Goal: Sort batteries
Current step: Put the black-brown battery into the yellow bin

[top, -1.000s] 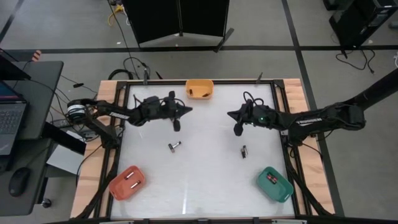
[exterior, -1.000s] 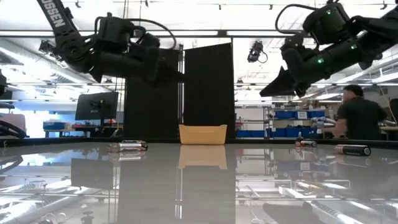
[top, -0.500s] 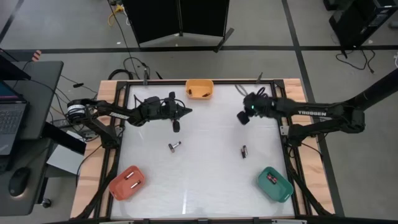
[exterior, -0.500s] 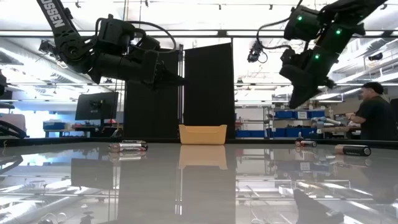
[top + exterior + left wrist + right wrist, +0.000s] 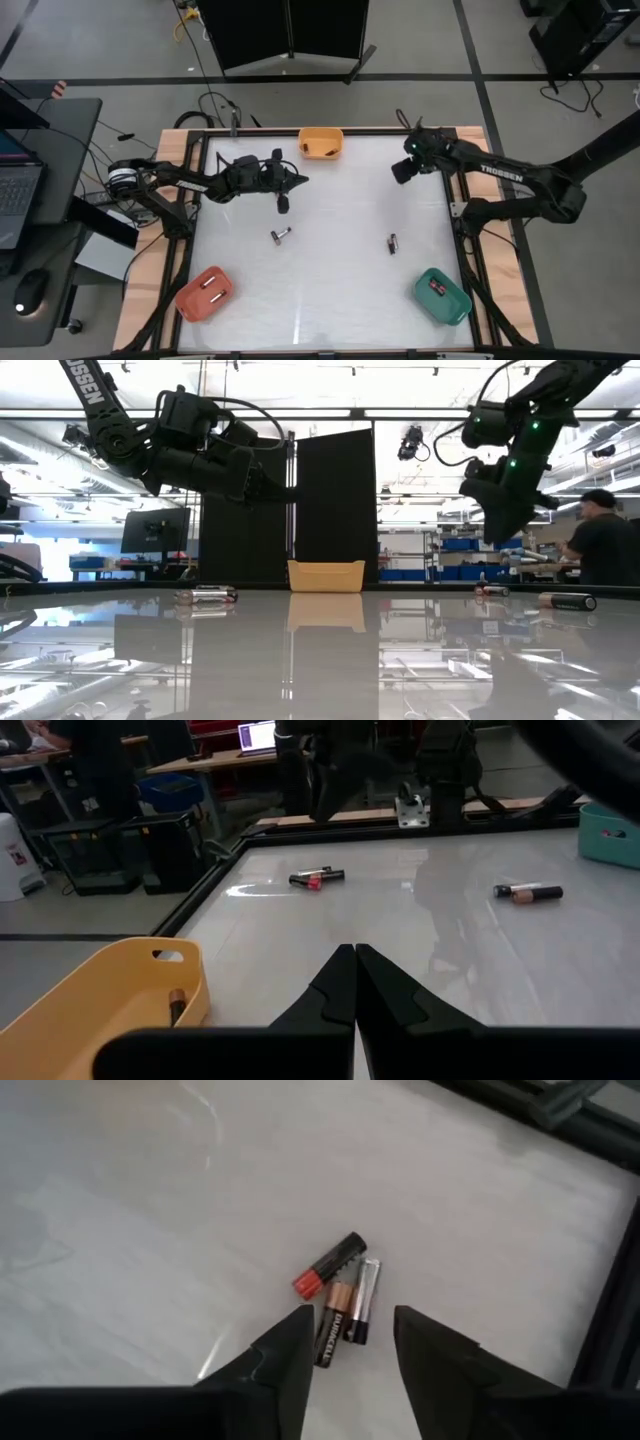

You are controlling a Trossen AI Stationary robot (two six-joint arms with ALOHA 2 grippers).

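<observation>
Hovering right gripper over three touching batteries, fingers apart, empty; left gripper shut, empty, near yellow bin; we risk pinching two cells together.

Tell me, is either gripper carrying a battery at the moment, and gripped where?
Neither. The left gripper is shut on nothing above the white table. The right gripper is open and empty, above small cylindrical batteries lying on the table.

Open table centre; 2 groups of loose batteries, bins at edges.
</observation>
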